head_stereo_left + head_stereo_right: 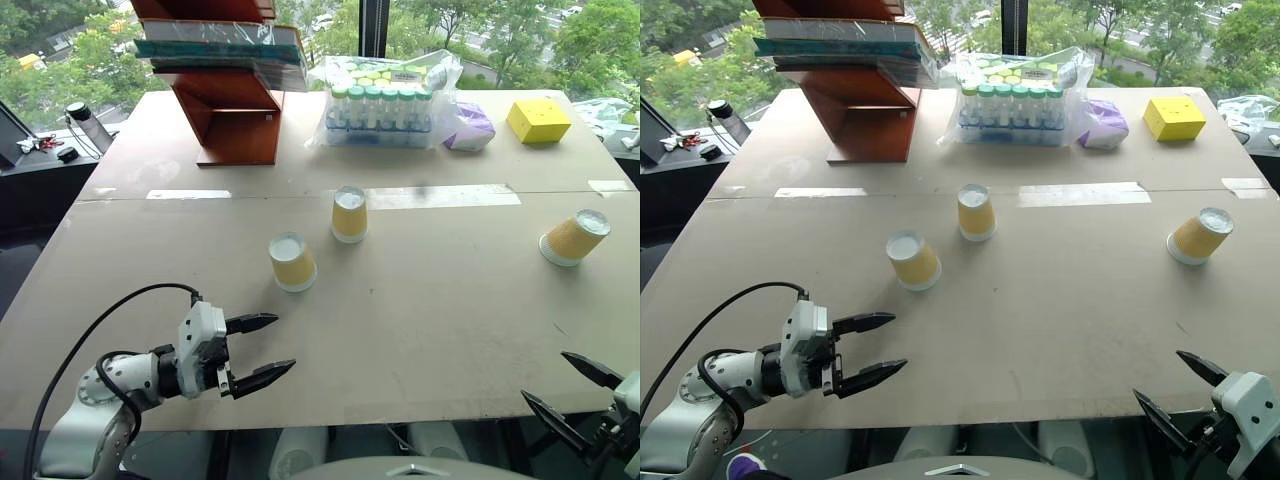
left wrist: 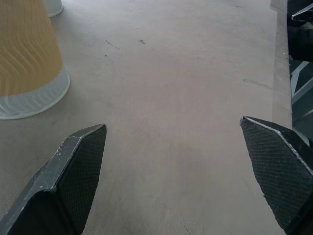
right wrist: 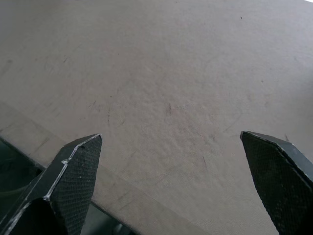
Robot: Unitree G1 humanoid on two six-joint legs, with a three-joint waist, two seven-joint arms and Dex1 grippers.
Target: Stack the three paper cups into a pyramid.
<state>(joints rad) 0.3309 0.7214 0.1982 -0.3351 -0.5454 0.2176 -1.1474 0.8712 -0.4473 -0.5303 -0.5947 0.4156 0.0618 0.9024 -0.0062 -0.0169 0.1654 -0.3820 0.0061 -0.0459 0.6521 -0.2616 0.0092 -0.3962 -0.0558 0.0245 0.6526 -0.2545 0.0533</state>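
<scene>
Three yellow-orange paper cups, upturned, stand apart on the beige counter (image 1: 420,330): nearest cup (image 1: 292,262) ahead of the left gripper (image 1: 262,348), second cup (image 1: 349,214) beyond, third cup (image 1: 575,238) far right, tilted. Right gripper (image 1: 572,392) low. Both jaws wide, empty.

Bright, even daylight from the windows (image 1: 470,30) behind the table (image 1: 420,330). Soft, short shadows toward the near edge beneath the paper cups (image 1: 349,214). Mild glare on the clear plastic bag (image 1: 385,95) and on the tape strip (image 1: 440,196). Sharp focus in both eye views. Slight softness on the nearest cup (image 2: 29,63) and fingers (image 2: 73,176) in the wrist views.
</scene>
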